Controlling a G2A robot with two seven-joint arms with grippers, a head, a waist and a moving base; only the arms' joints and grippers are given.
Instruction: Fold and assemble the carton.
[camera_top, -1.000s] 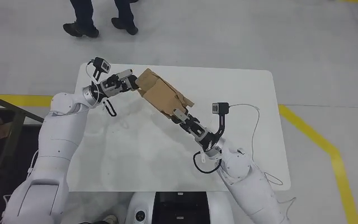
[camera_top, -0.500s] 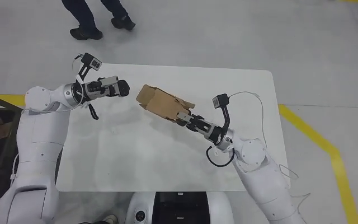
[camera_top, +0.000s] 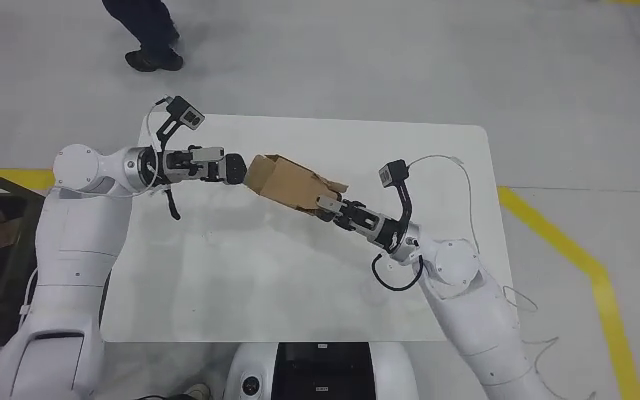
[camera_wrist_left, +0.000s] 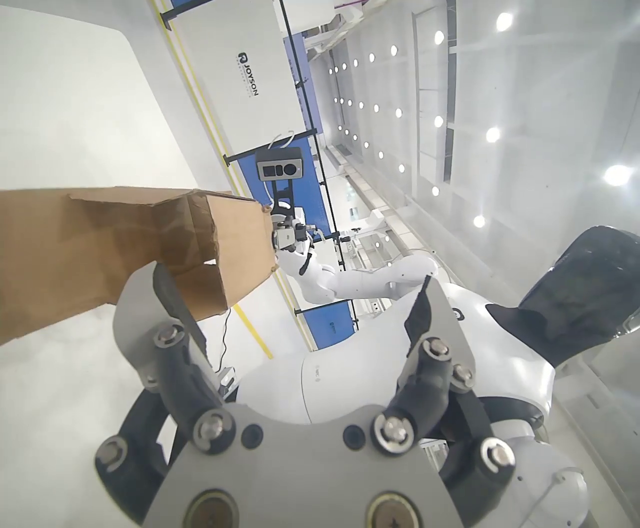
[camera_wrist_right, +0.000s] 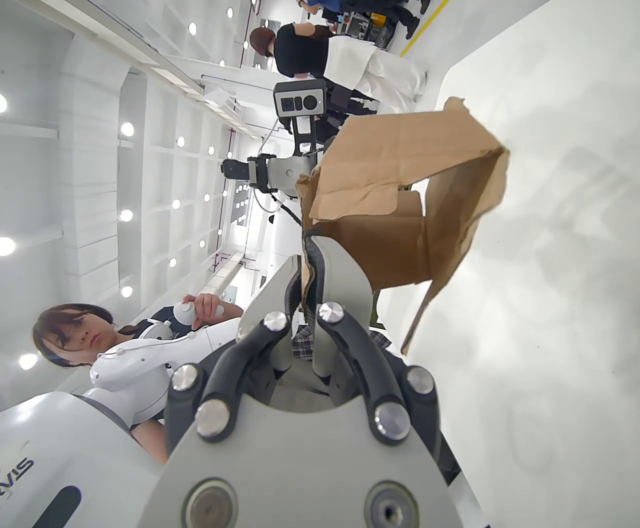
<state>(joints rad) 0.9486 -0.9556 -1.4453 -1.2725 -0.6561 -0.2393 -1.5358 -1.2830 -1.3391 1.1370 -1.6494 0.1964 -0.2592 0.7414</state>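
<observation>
The brown carton is held up above the middle of the white table, partly unfolded, with loose flaps at both ends. My right gripper is shut on a flap edge at its right end; in the right wrist view the fingers pinch the cardboard, and the carton opens beyond them. My left gripper is at the carton's left end. In the left wrist view this gripper is open with nothing between its fingers, and the carton lies just beside one finger.
The table's front half and right side are bare. A white cable runs from the right wrist camera over the table. A person's legs are on the floor beyond the far edge.
The left gripper let go of the carton's left end, pulled away to the left, then came back up to that end. The carton, held by the right gripper, shifted slightly.
</observation>
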